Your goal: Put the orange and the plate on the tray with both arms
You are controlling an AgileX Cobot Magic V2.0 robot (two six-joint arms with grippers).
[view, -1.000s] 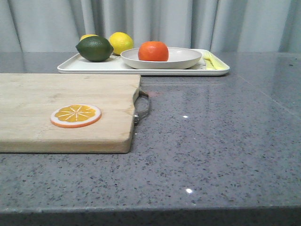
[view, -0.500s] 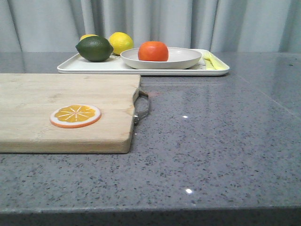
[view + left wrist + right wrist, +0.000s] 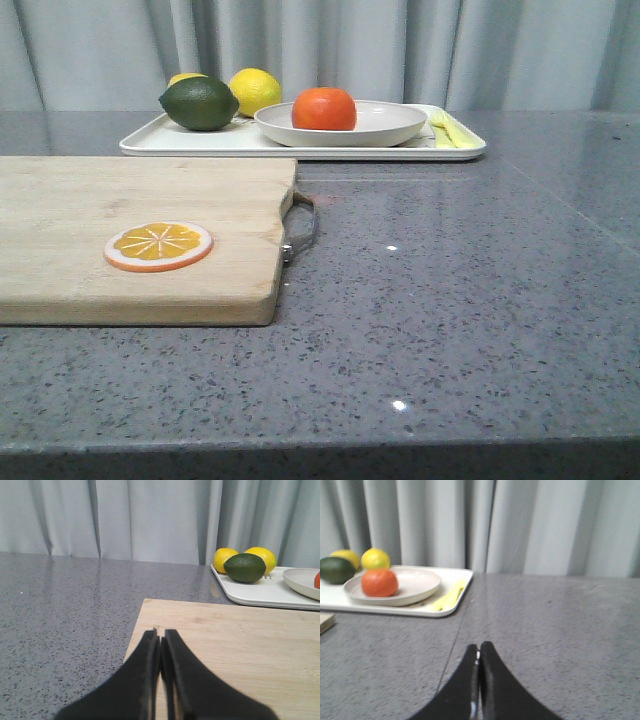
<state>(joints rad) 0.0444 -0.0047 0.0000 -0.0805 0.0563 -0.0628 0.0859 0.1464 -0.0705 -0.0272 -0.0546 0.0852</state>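
Note:
The orange (image 3: 324, 108) sits in the off-white plate (image 3: 390, 126), and the plate rests on the white tray (image 3: 200, 143) at the back of the table. The right wrist view shows the orange (image 3: 379, 582) in the plate (image 3: 417, 583) on the tray (image 3: 451, 606), far from my right gripper (image 3: 479, 647), which is shut and empty over bare grey table. My left gripper (image 3: 160, 633) is shut and empty above the wooden cutting board's (image 3: 240, 645) near corner; the tray (image 3: 260, 594) and the plate's rim (image 3: 302, 580) show far off. Neither gripper shows in the front view.
A dark green lime (image 3: 200, 103) and two yellow lemons (image 3: 255, 90) lie on the tray's left end. A wooden cutting board (image 3: 120, 200) with a flat orange slice (image 3: 158, 245) and a metal handle (image 3: 302, 228) covers the table's left. Grey curtains hang behind.
The front view has shifted a few pixels. The fruit, plate, tray and board keep their places relative to each other.

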